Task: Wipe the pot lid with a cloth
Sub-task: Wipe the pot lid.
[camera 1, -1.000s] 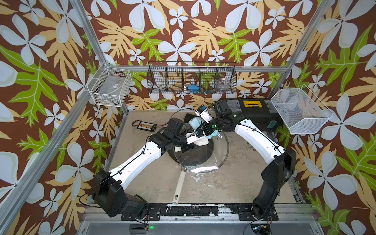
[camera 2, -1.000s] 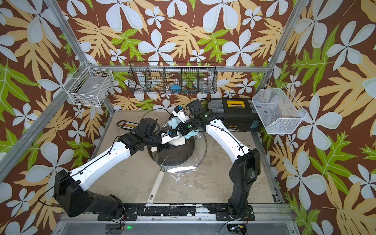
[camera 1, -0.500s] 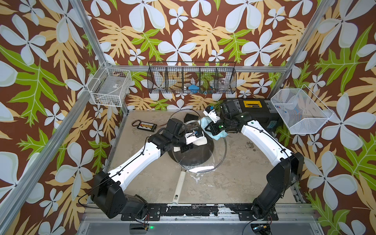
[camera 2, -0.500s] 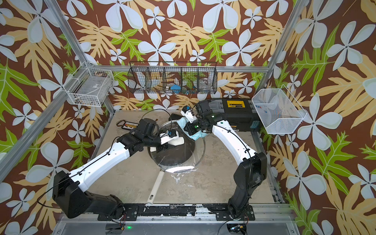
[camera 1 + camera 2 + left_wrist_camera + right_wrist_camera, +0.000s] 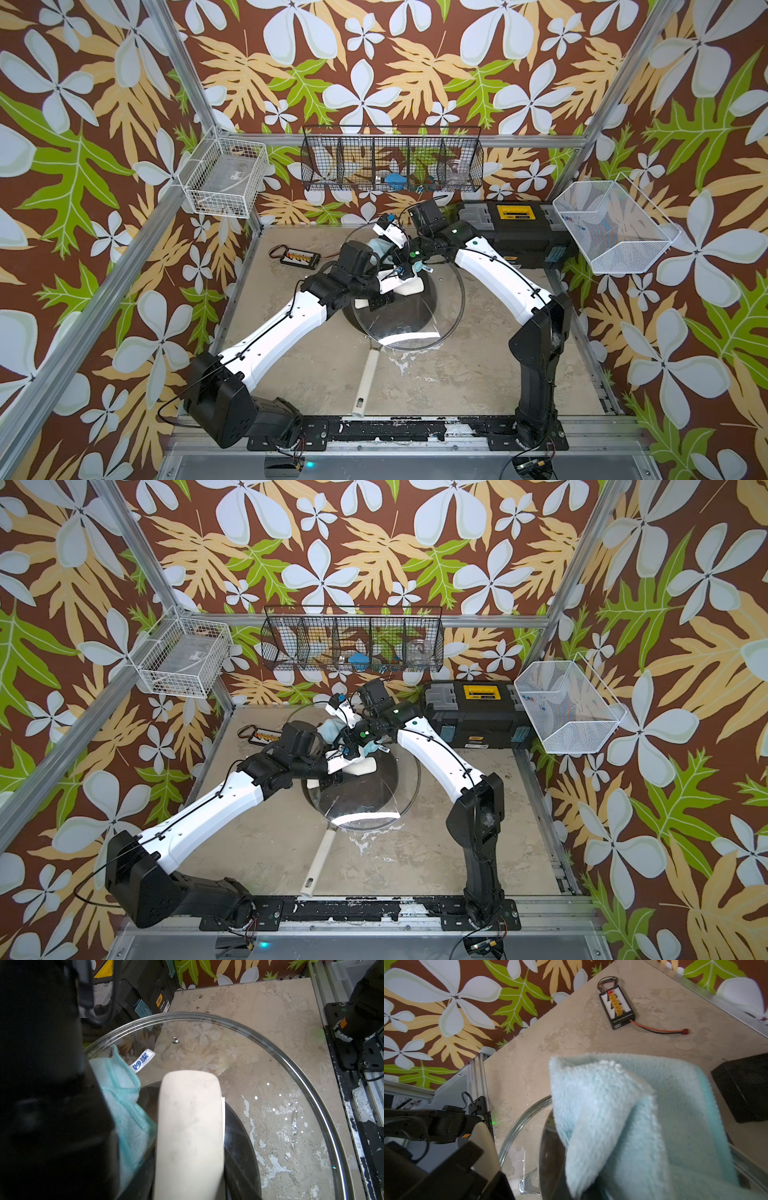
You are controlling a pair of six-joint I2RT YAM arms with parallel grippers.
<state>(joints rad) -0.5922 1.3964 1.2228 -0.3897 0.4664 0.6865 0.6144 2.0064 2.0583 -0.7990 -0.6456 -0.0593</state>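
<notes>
Gripping the cream bar handle (image 5: 189, 1126) of the pot lid (image 5: 442, 303), the left gripper (image 5: 385, 291) is clamped on it and holds the clear glass lid at a tilt over a dark frying pan (image 5: 367, 384), whose long cream handle points toward the near edge of the surface (image 5: 291, 365). The right gripper (image 5: 401, 264) reaches in from the far side, closed on the light blue cloth (image 5: 633, 1115), which is bunched and folded around its tips. In the left wrist view the cloth (image 5: 122, 1101) lies against the glass just beside the bar handle, with a small white tag with blue print sticking out of it. The lid sits in the middle of the surface, between the two arms. A small black charger board (image 5: 616, 1007) with wires lies well apart at the far left, and a black toolbox (image 5: 515, 237) stands along the far right edge.
</notes>
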